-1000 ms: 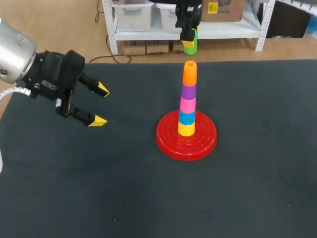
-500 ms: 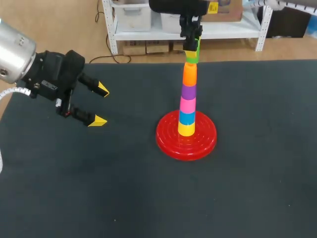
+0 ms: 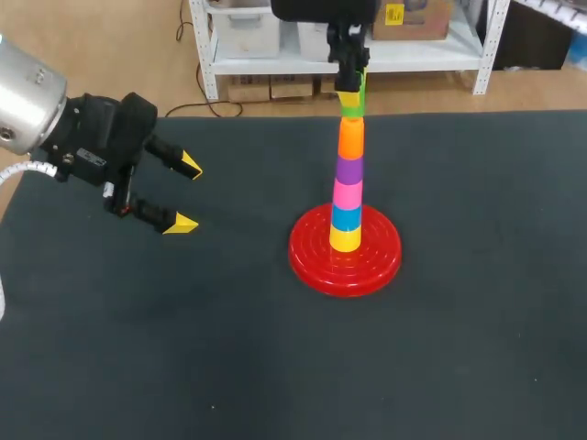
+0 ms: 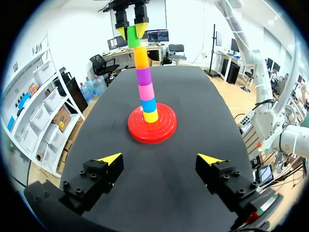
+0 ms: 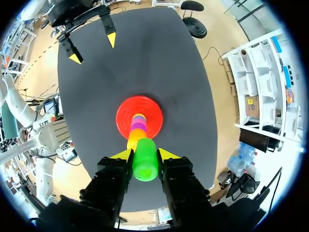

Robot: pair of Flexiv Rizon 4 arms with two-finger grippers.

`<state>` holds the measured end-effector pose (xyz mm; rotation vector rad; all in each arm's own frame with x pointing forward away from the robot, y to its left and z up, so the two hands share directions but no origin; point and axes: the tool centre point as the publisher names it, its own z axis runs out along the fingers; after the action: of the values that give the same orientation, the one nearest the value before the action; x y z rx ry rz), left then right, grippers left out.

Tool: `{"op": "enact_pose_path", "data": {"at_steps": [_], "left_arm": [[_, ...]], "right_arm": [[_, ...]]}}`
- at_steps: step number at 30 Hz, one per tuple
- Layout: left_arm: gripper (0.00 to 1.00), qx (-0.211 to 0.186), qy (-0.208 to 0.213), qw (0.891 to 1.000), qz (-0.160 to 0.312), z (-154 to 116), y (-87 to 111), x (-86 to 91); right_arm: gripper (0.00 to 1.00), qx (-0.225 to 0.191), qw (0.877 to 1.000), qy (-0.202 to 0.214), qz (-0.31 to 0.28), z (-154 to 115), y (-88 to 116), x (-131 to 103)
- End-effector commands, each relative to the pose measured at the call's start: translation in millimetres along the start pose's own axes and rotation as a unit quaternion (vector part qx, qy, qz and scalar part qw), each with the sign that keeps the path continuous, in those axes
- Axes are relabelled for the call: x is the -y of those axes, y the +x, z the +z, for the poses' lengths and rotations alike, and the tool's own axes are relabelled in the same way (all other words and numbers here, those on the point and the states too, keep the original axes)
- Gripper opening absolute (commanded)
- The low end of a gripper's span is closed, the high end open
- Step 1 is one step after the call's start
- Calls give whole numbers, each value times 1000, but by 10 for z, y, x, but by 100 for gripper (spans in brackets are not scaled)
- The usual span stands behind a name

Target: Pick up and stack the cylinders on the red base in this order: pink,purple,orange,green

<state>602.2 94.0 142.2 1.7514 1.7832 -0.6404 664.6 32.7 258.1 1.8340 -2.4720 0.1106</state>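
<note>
1. Right gripper [image 5: 145, 155]: fingers clamped on the green cylinder [image 5: 145, 166], held over the stack.
2. Green meets the orange cylinder [image 3: 351, 137], topmost on the red base [image 3: 312, 255]; seating cannot be confirmed.
3. Risk: a tilted or off-centre release could topple the tall stack.
4. Left gripper [image 3: 186, 193]: wide open, empty, well apart.

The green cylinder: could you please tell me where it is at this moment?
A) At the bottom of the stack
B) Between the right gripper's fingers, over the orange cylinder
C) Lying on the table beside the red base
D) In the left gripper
B: the right wrist view shows the green cylinder clamped between the right gripper's yellow-tipped fingers, directly over the orange cylinder, while the left gripper hangs open and empty.
</note>
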Motion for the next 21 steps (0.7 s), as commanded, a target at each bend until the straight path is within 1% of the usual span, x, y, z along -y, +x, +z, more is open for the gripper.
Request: {"op": "enact_pose_path", "data": {"at_steps": [1,15,21], "left_arm": [[100,0,-1,1000,0,6,3,-1],[100,0,-1,1000,0,6,3,-1],[100,0,-1,1000,0,6,3,-1]], "right_arm": [[0,-4,1000,-4,1,-11,-21,24],[0,-7,1000,2,5,-56,24,-11],[0,-11,1000,-4,4,-24,27,-51]]}}
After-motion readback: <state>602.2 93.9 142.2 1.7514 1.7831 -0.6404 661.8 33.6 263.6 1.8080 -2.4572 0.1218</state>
